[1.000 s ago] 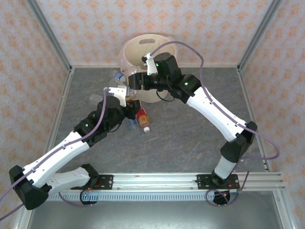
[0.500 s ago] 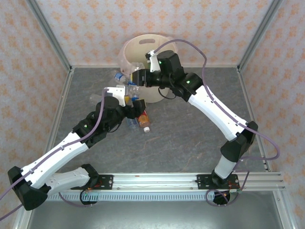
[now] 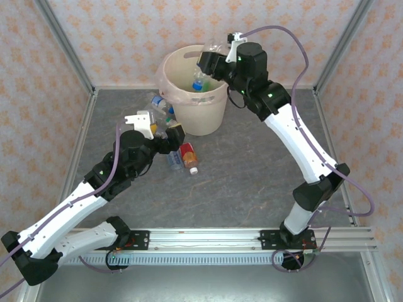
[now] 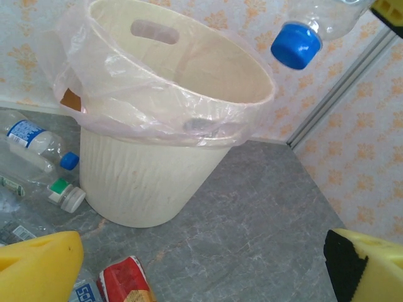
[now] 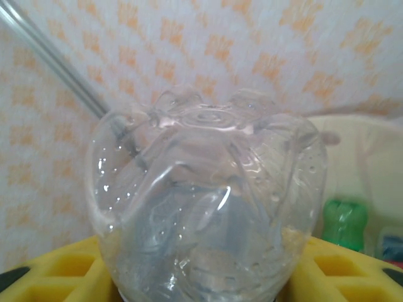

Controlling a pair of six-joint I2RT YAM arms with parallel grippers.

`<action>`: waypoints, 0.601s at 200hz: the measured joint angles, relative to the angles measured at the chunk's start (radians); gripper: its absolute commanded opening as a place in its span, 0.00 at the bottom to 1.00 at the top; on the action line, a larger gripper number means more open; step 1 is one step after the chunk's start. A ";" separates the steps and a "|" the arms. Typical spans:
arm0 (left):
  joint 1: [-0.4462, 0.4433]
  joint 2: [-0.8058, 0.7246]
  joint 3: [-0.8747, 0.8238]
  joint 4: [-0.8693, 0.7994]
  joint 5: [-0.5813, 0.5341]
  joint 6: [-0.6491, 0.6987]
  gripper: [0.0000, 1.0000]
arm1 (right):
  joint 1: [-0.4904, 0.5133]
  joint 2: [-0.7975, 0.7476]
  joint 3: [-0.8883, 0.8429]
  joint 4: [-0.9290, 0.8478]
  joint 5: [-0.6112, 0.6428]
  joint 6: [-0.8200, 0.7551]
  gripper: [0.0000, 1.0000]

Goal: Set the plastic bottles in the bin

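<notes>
Above the bin, right arm stretched high, right tool opening around a clear bottle; left tool wide, low.

Nothing legible anywhere. Faint white print on the blue label of a clear bottle, at nine o'clock from the bin, too blurred; likewise the red-labelled bottle at six o'clock.

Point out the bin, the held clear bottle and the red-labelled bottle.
bin [image 4: 145, 189], left wrist view, ribbed outer wall.
held clear bottle [image 5: 208, 195], right wrist view, its base.
red-labelled bottle [image 3: 187, 153], top external view, label.
</notes>
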 measured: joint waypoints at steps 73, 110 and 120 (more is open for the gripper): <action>0.000 -0.016 0.000 -0.010 -0.012 -0.023 0.99 | -0.011 0.120 0.071 0.129 0.208 -0.109 0.56; 0.000 -0.033 0.000 -0.042 -0.030 -0.030 0.99 | -0.021 0.209 0.111 0.141 0.242 -0.137 0.56; 0.000 -0.039 0.000 -0.053 -0.034 -0.032 0.99 | -0.025 0.226 0.113 0.141 0.244 -0.143 0.56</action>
